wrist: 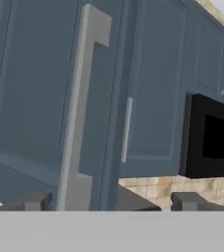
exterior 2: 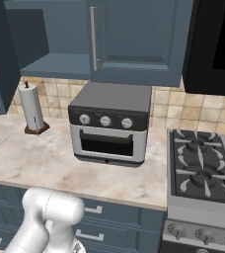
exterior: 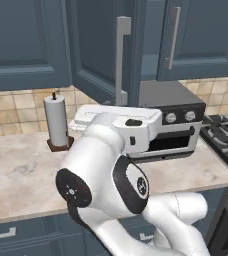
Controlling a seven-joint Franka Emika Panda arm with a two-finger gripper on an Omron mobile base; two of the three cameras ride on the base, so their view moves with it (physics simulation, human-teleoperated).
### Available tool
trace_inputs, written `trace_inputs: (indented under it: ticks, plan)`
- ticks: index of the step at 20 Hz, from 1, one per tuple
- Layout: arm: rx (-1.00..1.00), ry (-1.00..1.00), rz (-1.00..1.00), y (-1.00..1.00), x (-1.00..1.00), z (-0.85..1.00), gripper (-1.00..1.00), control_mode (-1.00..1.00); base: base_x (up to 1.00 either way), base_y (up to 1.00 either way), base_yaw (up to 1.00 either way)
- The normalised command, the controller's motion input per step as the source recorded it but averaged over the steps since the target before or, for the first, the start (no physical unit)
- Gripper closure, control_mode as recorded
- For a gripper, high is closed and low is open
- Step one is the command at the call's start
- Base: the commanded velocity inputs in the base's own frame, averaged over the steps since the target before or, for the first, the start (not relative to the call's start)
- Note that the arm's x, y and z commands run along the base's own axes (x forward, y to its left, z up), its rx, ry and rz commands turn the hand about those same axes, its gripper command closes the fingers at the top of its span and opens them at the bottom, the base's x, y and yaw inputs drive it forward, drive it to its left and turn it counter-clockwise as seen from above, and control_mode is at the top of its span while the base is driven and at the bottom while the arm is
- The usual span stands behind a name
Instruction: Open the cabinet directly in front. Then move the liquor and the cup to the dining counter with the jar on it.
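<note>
The cabinet's left door [exterior: 93, 55] stands swung out toward me, edge-on, with its long silver handle [exterior: 121, 55] facing the arm. The right door [exterior 2: 134, 34] is closed, its handle [exterior 2: 93, 37] upright. In the right base view the opened side shows a bare blue shelf [exterior 2: 60, 64]. In the hand view the left door's handle [wrist: 82, 108] rises close ahead, its lower end between the spread fingertips of my gripper [wrist: 111, 202], which is open and holds nothing. The liquor, the cup, the jar and the dining counter are out of view.
A grey toaster oven [exterior 2: 109, 128] sits on the beige counter [exterior: 16, 170] under the cabinet. A paper towel roll [exterior: 56, 120] stands to its left. A gas stove [exterior 2: 203, 168] is on the right, with a black microwave [exterior 2: 218, 39] above it.
</note>
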Motion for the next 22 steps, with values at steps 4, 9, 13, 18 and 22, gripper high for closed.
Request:
trace_inputs:
  ticks: [4,9,13,18,22]
  plan:
    - [0.24,-0.13,0.27,-0.98,-0.21,0.21,-1.0,-1.0,0.0,0.0,0.0]
    - [0.28,-0.13,0.35,-1.0,0.0,0.31,-1.0,-1.0,0.0,0.0,0.0]
    - [0.15,-0.02,0.34,-0.84,0.0,0.09,-1.0,-1.0,0.0,0.0,0.0]
    - [0.02,0.0,0.34,-0.54,0.17,0.0,-1.0,-1.0,0.0,0.0,0.0]
    - [-0.02,0.06,0.3,-0.26,0.5,-0.1,-1.0,-1.0,0.0,0.0,0.0]
